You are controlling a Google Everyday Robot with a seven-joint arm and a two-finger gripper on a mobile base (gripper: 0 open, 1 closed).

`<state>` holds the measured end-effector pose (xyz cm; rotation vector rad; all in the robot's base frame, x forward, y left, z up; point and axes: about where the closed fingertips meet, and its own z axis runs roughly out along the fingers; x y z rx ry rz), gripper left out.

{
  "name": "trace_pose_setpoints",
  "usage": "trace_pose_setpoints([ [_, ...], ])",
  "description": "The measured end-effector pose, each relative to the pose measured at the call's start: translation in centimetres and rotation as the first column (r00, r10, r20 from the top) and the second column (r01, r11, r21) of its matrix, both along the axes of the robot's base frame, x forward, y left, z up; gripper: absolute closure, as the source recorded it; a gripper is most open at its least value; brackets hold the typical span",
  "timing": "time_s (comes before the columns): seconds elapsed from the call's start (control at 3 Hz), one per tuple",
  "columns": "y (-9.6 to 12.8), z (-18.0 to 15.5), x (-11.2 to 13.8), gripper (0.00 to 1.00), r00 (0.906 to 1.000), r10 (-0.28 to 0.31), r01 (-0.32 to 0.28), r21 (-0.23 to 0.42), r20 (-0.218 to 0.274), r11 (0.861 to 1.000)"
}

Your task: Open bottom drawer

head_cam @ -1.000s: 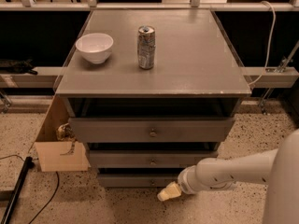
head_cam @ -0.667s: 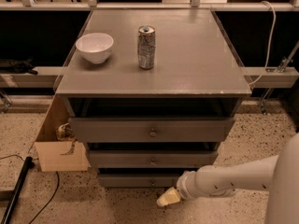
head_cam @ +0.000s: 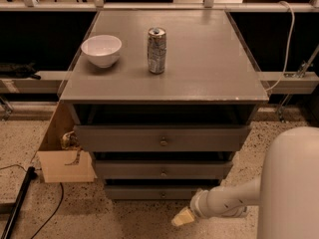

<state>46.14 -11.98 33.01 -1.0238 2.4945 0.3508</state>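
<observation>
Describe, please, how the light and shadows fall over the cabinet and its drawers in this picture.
Camera view: the cabinet top is evenly lit, with short shadows under the bowl and can; dark shadow fills the gap above each drawer; the bottom drawer front is dimmest; the claw, low near its right end, is well lit.

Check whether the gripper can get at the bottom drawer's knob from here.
Probably yes: the gripper hangs low, just below and right of the knob on the bottom drawer, with nothing visible between them.

On the tabletop (head_cam: 204,66), the bowl (head_cam: 101,50) stood left of the can (head_cam: 156,50). The end effector (head_cam: 182,217) was before the bottom drawer (head_cam: 144,192), toward its right side
</observation>
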Motion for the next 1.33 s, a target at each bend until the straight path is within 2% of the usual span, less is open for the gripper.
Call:
trace_pose_setpoints([
  [0.33, -1.2, -4.1, 1.6, 0.0, 0.9994, -0.017, 0.016, -0.046, -0.029, 0.999],
  [0.67, -1.4, -4.9, 1.8, 0.0, 0.9992, -0.018, 0.016, -0.055, -0.035, 0.998],
  [1.0, -0.6, -5.0, 1.6, 0.0, 0.9999, 0.003, -0.004, -0.052, -0.014, 0.999],
  [1.33, 0.2, -5.3, 2.8, 0.0, 0.9994, 0.013, -0.011, -0.069, 0.031, 0.998],
])
